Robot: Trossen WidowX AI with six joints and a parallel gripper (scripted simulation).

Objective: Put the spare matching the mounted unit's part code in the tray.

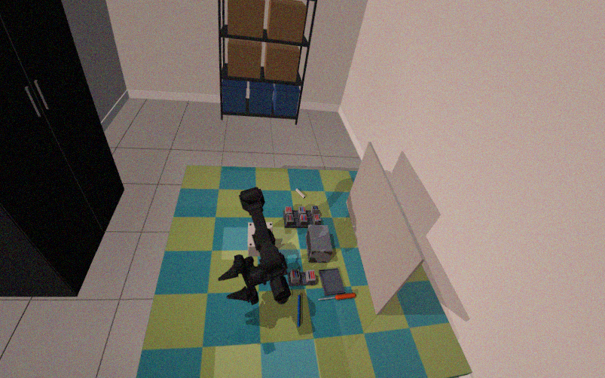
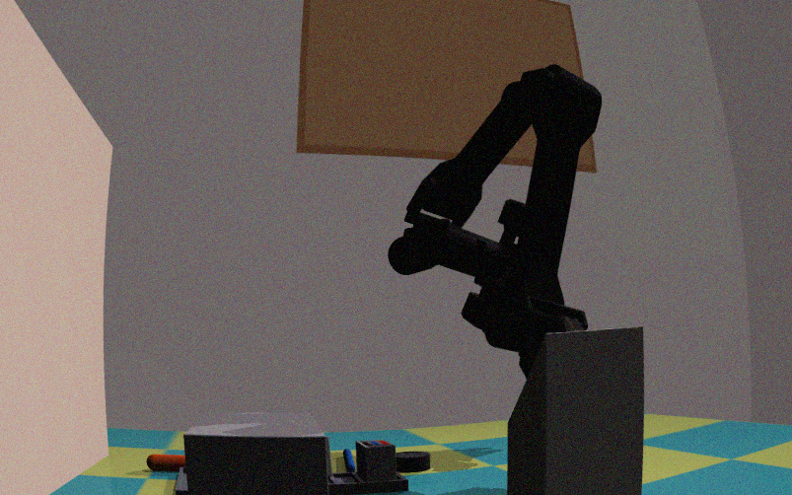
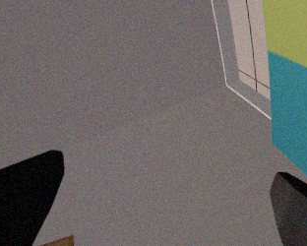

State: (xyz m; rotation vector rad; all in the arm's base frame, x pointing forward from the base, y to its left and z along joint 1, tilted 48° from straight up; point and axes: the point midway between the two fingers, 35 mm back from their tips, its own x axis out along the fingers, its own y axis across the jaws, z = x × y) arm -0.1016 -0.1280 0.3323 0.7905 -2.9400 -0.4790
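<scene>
Two-tone checkered mat (image 1: 229,324) on grey tiled floor (image 1: 154,136); shelving (image 1: 264,56) at back wall; end effector (image 1: 239,281) wide, empty.

Arm (image 2: 534,203) seen folded, right of centre, dark vs grey wall. Brown panel (image 2: 423,80) upper centre. Tall grey block (image 2: 583,412) lower right. Low grey box (image 2: 256,449), orange-handled tool (image 2: 165,461), blue pen (image 2: 348,459) seen bottom left on chequered mat (image 2: 725,443).
</scene>
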